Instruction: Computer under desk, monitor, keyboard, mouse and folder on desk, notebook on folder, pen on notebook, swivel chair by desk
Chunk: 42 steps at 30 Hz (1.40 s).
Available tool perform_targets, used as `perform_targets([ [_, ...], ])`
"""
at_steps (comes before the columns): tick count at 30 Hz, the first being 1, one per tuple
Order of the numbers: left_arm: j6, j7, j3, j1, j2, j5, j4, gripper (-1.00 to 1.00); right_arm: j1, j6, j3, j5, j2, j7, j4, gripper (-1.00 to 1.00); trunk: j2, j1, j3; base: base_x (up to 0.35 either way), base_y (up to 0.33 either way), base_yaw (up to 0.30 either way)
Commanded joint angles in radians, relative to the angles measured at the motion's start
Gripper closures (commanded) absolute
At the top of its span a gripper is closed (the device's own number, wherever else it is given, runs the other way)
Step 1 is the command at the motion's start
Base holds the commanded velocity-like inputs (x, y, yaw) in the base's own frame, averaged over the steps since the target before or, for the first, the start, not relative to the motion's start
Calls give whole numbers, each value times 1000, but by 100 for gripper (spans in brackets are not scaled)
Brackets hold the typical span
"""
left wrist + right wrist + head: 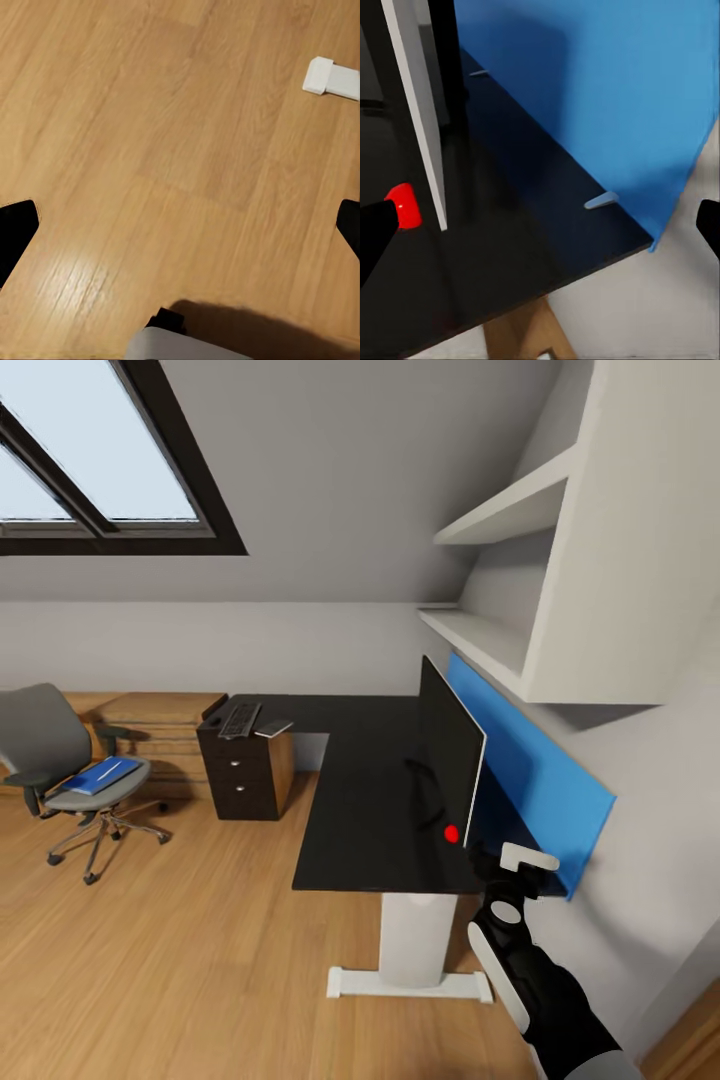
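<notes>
Your wide thin black flat-screen monitor (452, 760) stands upright on the glossy black L-shaped desk (360, 810), near its wall-side edge, just in front of the bright blue wall panel (530, 780). Your right claw (513, 867) sits at the desk's near corner, close beside the monitor's lower corner with the red dot (451, 834); in the right wrist view its dark fingertips (375, 232) stand well spread, with nothing between them. If you swing that arm toward the screen, you risk clipping the thin panel and tipping it or pushing it off its spot.

Farther along, the slim grey-framed keyboard (240, 719) and a small flat pale booklet (273, 728) rest on the far wing above the black three-drawer unit (245, 772). The flat blue folder (100, 774) lies on the seat of the grey swivel chair (60, 770), well apart from the desk. Driving over there, mind the chair's castors: a nudge could roll it away.

Your left claw (180, 225) hangs over the wood floor (150, 135), fingertips wide apart.
</notes>
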Motion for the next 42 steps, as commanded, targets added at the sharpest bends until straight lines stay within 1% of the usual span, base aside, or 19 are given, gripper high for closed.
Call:
perform_targets([
  [1,-5,7,-8,0,2,11,-2,-100,-1,7,4,-4,-1,-7,-2,-100,-1,0,-1,-334,0,0],
  [3,-5,7,-8,0,2,11,-2,-100,-1,8,5,-5,-1,-5,-1,-100,-1,0,-1,-334,0,0],
  [7,-5,7,-8,0,2,11,-2,-100,-1,8,37,-4,-1,1,1,-100,-1,0,-1,-334,0,0],
  [9,-5,7,-8,0,2,11,-2,-100,-1,8,41,-4,-1,1,4,-100,-1,0,-1,-334,0,0],
  [14,-6,7,-8,0,2,11,-2,-100,-2,2,43,-6,0,12,69,-100,-1,0,-1,-225,0,0],
  [16,-6,7,-8,0,2,11,-2,-100,-4,-14,43,-7,1,39,130,-100,-1,0,-1,-78,0,0],
  [17,-6,7,-8,0,2,11,-3,-100,-7,-34,43,-8,1,69,180,-100,-1,0,-1,-45,0,0],
  [19,-6,7,-8,0,2,11,-3,-100,-13,-56,42,-9,1,105,238,-100,-1,0,-1,-32,0,0],
  [20,-6,7,-8,0,2,11,-3,-100,-25,-77,41,-10,2,144,301,-100,-1,0,-1,-18,0,0],
  [22,-6,7,-8,0,2,11,-3,-100,-67,-123,39,-12,4,212,435,-100,-1,0,-1,-10,0,0],
  [23,-6,7,-8,0,2,11,-3,-100,-79,-137,39,-12,6,227,469,-100,-1,0,-1,-6,0,0],
  [26,-6,7,-8,0,2,11,-3,-100,-147,-209,39,-13,27,304,659,-100,-1,0,-1,-3,3,0],
  [29,-6,7,-8,0,2,11,-4,-100,-191,-234,38,-15,35,364,772,-100,-1,0,-1,-1,90,0],
  [33,-3,5,-7,0,9,11,-5,-100,-209,-243,37,-18,44,414,831,-100,-1,0,-1,0,237,0],
  [34,-2,2,-1,0,22,13,-5,-100,-212,-244,37,-19,55,425,848,-100,-1,0,-1,0,290,0],
  [36,-1,-1,13,0,37,14,-9,-100,-215,-266,36,-17,96,433,937,-100,-1,0,-1,0,310,0],
  [37,1,-3,20,0,40,15,-12,-100,-213,-384,40,-6,159,464,1124,-100,-1,0,-1,0,332,0],
  [39,3,-4,21,0,42,15,-12,-100,-210,-402,39,-1,163,476,1154,-100,-1,0,-1,0,333,0],
  [42,14,-3,22,0,42,14,-13,-100,-130,-444,39,6,156,484,1174,-100,-1,0,-1,0,335,0],
])
